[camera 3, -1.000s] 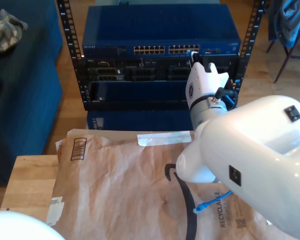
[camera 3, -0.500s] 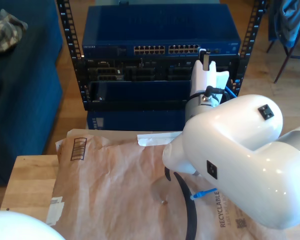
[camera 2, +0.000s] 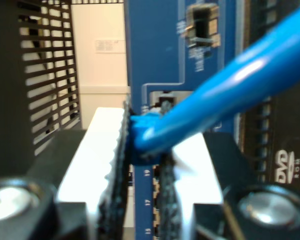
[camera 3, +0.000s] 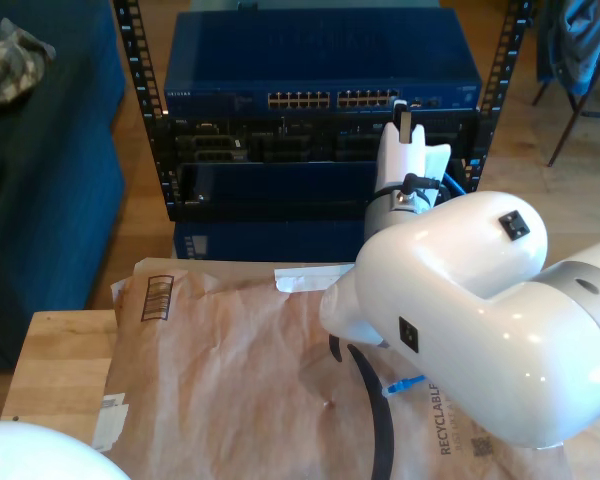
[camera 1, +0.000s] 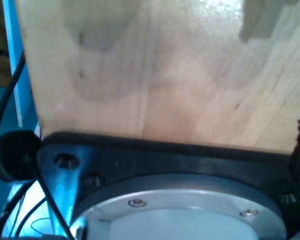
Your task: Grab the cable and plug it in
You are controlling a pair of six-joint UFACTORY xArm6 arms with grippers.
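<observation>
The blue cable (camera 2: 225, 95) is seen in the second wrist view clamped between the two white fingers (camera 2: 97, 150) of my second gripper (camera 2: 145, 150), its booted plug end pinched between the ridged pads and the cord running off toward the upper right of that frame. Directly ahead of the plug stands the blue front panel of a network switch (camera 2: 155, 50), with small port numbers printed along it; whether the plug touches a port cannot be told.

In the exterior view my second gripper (camera 3: 404, 118) is raised at the upper right of the switch (camera 3: 320, 60), just beside the right end of its row of ports (camera 3: 330, 99). The switch sits in a black rack (camera 3: 140, 90) in the upper half of the frame. A short bright blue stretch of the cable (camera 3: 405, 383) is seen on the brown paper (camera 3: 230, 380) in the lower middle of the frame, beside a thick black curved line printed on the paper, under the bulky white arm (camera 3: 460, 310). The paper covers a wooden table (camera 3: 55, 370).

In the first wrist view a pale wooden board (camera 1: 155, 75) is seen close up above a black and metal mounting (camera 1: 180, 190); the state of my first gripper's fingers cannot be told.
</observation>
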